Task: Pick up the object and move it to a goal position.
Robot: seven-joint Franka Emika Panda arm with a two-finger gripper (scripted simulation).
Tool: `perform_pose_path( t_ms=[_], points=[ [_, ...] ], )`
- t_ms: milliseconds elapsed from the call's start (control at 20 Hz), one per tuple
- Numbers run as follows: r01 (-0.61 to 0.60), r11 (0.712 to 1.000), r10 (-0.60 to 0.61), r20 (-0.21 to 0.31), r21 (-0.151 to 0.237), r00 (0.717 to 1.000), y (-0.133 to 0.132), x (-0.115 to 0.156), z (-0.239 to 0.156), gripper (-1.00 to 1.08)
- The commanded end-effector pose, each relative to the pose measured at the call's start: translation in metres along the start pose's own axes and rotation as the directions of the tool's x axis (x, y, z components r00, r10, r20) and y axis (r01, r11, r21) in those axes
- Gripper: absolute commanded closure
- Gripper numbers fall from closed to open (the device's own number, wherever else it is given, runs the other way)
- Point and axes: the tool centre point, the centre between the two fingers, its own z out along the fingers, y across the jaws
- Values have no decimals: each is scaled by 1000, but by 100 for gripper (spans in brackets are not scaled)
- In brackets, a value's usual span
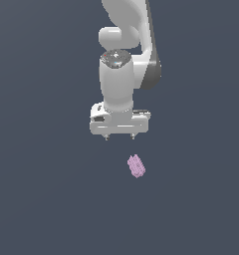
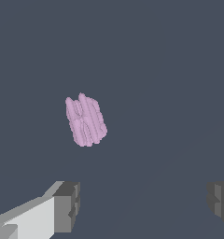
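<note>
Below the pincer (image 1: pixel 119 137), a pink block (image 1: pixel 136 166) lies alone.
Fingers (image 2: pixel 67 206) spread wide, grasping nothing; the block sits apart, toward the exterior view's right.

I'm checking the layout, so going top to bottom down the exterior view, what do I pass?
White robot arm → its open white tool with two small fingertips → small pale pink-lilac ridged oblong block, lying apart below the tool and slightly toward the exterior view's right.
</note>
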Motion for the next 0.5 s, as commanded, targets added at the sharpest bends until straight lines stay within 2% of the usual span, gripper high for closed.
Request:
perform_pose_path(
  t_ms=[0,450],
  points=[
    [0,1000,0,0,0,1000,0,0,0,-92],
    [10,1000,-9,44,-16,999,-6,-11,13,-92]
  ],
)
